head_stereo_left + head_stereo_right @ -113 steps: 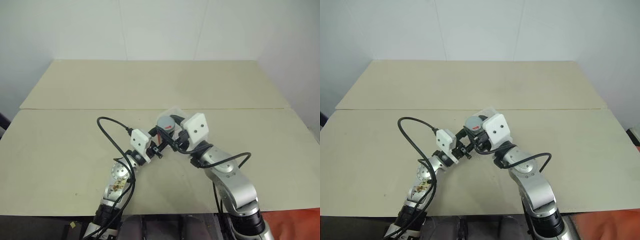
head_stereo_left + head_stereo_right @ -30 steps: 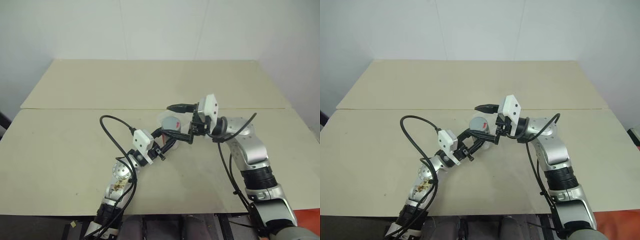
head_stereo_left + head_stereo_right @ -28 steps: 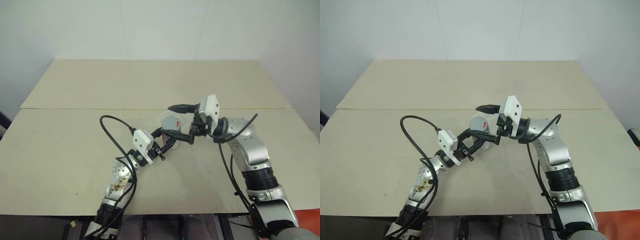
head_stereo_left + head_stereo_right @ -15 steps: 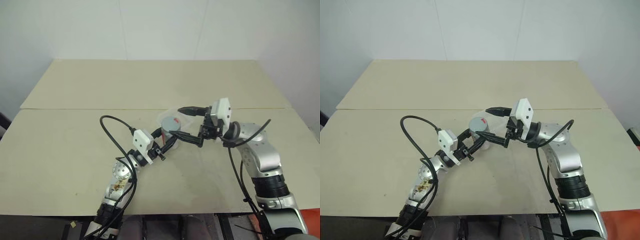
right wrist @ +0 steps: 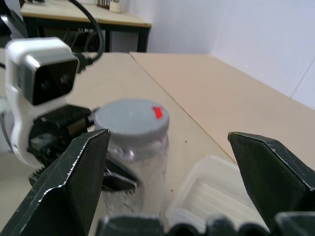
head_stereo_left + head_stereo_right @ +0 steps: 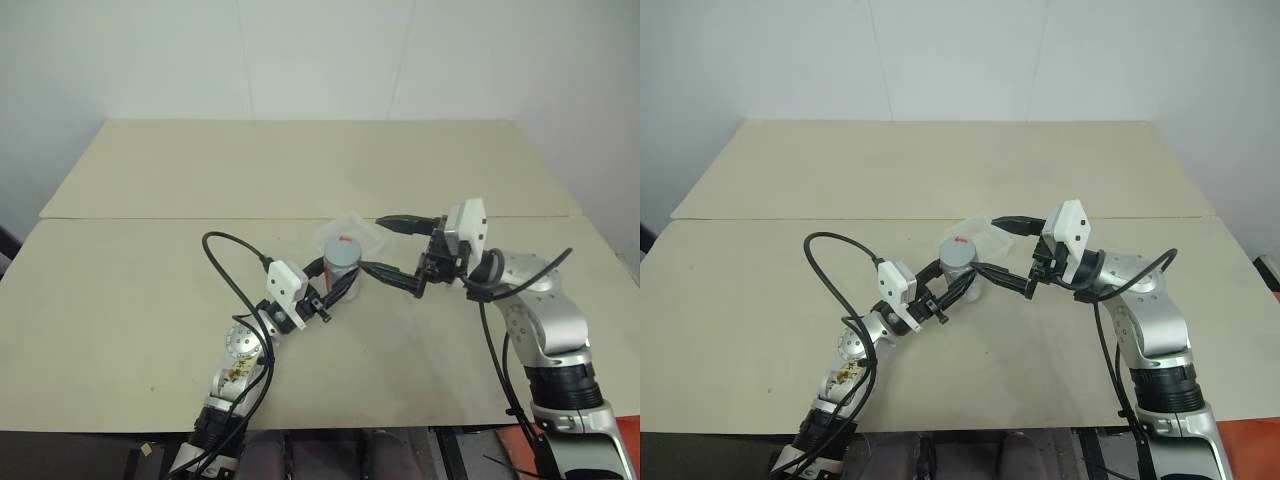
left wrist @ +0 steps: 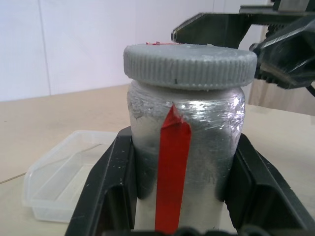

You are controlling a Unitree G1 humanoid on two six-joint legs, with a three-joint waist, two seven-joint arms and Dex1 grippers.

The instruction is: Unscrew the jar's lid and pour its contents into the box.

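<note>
Left tool (image 7: 177,196) clamps jar (image 7: 186,147); right tool (image 6: 390,247) gapes, seemingly empty.

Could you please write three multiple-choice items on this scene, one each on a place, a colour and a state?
1. Where is the jar?
A. between the left gripper's fingers
B. inside the box
C. lying on the table

2. What colour is the jar's stripe?
A. blue
B. red
C. green

3. How is the right gripper?
A. shut on the lid
B. shut on nothing
C. open, off the lid

Answers: 1 A, black fingers flank its body; 2 B, the left wrist view shows it; 3 C, its jaws stand wide apart.
</note>
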